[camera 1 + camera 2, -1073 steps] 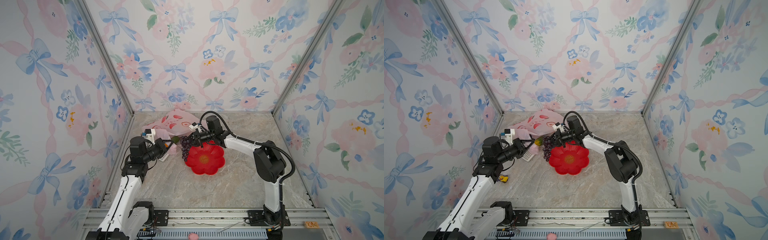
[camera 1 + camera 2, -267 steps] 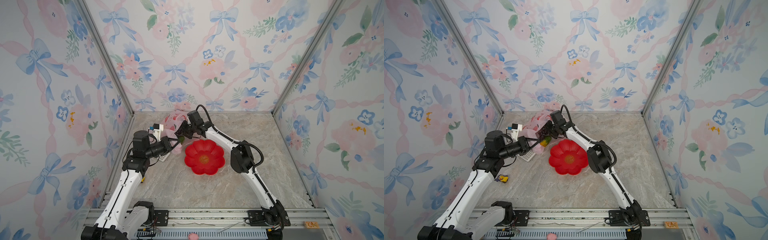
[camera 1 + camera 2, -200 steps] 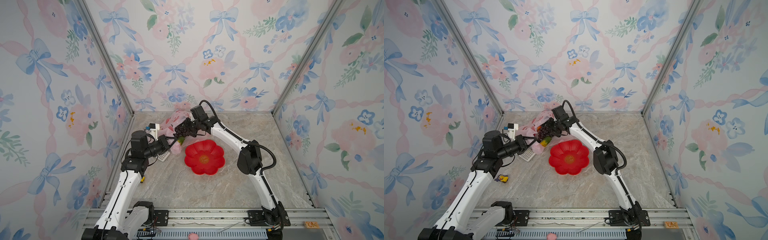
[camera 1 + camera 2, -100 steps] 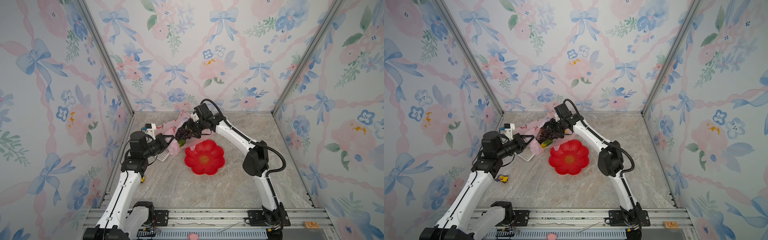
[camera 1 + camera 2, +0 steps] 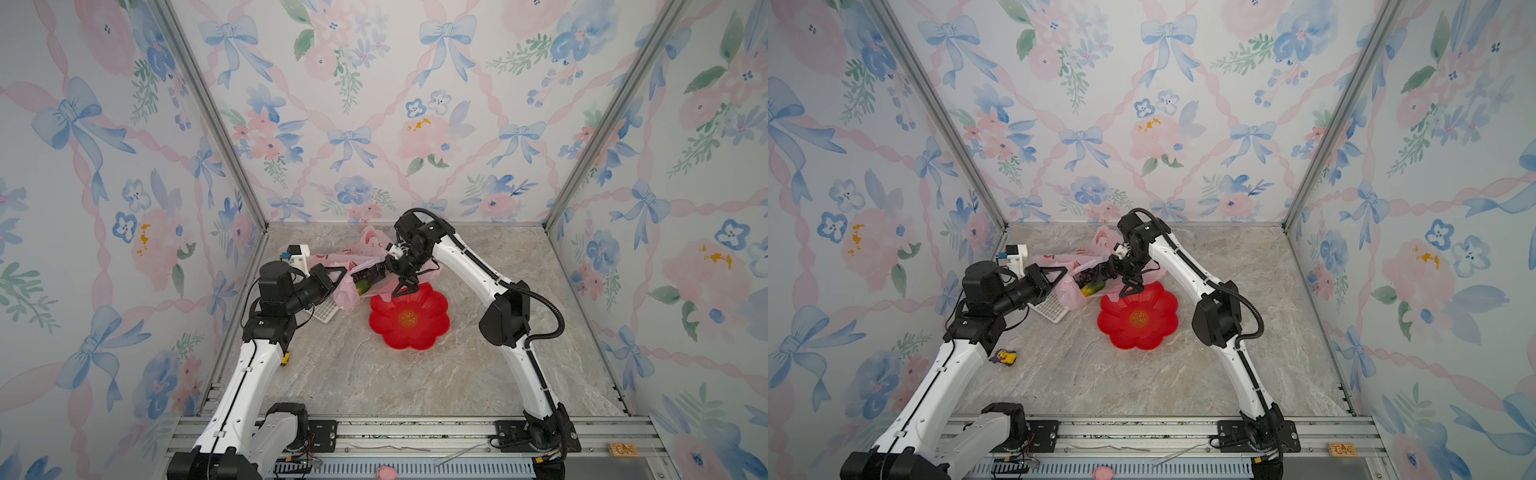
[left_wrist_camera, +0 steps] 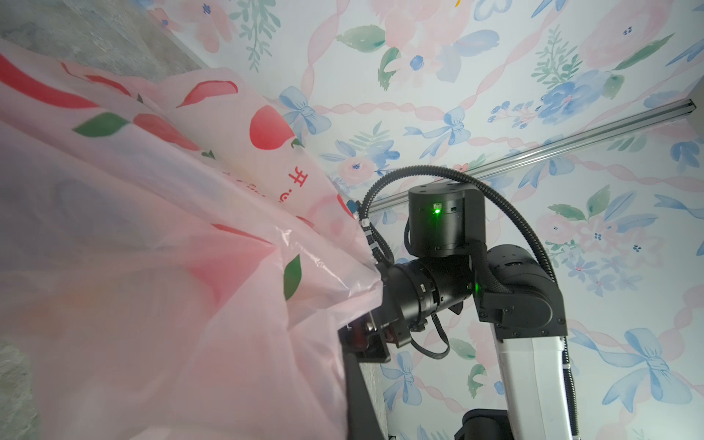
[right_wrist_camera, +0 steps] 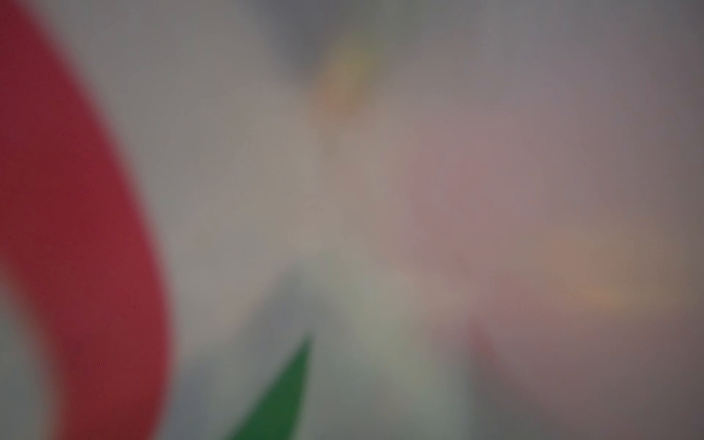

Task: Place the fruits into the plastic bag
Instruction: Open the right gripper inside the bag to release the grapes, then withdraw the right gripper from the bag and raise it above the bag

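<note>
Grapes (image 5: 368, 272) — we log them now lying in the bag (image 5: 344, 293), left of centre. Right end effector (image 5: 392, 279): spread, drawn back over the plate (image 5: 432, 332) rim. Left end effector (image 5: 337, 272): pinching the bag rim. Plate bare — we judge loading finished.

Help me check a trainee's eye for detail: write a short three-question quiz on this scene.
1. True or false: the red plate has fruit lying on it.
2. What is the left hand shut on?
A) the plastic bag
B) a rubber duck
C) the rim of the plate
3. In a few words: where is the dark grape bunch?

Key: 1 false; 2 A; 3 inside the plastic bag.
</note>
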{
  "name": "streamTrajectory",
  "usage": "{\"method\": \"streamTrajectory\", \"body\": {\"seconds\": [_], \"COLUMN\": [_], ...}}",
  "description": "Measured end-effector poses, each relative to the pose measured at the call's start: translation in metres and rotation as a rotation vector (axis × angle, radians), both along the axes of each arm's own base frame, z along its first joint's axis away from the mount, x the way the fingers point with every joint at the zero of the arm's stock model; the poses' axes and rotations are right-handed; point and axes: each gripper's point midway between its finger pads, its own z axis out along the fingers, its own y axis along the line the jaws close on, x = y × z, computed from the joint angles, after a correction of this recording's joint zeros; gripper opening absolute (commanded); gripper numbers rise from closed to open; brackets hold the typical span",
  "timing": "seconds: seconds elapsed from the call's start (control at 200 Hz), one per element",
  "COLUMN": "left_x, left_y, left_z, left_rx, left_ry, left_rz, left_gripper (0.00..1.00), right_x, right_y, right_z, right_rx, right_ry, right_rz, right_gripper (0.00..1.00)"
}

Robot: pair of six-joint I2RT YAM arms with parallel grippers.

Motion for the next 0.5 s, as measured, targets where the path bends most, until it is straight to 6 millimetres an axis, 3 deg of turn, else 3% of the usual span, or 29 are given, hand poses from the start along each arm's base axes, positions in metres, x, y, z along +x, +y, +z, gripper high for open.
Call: {"method": "streamTrajectory", "body": {"seconds": [0.175,0.5], "left_x": [0.005,0.007], "left_y": [0.0,0.001], "left_z": [-0.001,-0.002], "left_rx": [-0.003,-0.004], "left_ry": [-0.002,0.0], "left_rz": [0.0,0.008], "left_gripper": [0.0,0.0], "right_x": [-0.016,-0.003], "right_y": [-0.022,-0.057], "right_z": [-0.017,-0.035], "right_rx": [-0.127,-0.383], "right_ry": [-0.006,-0.231], "right_rz": [0.093,0.233], "right_gripper": [0.96,0.96]}}
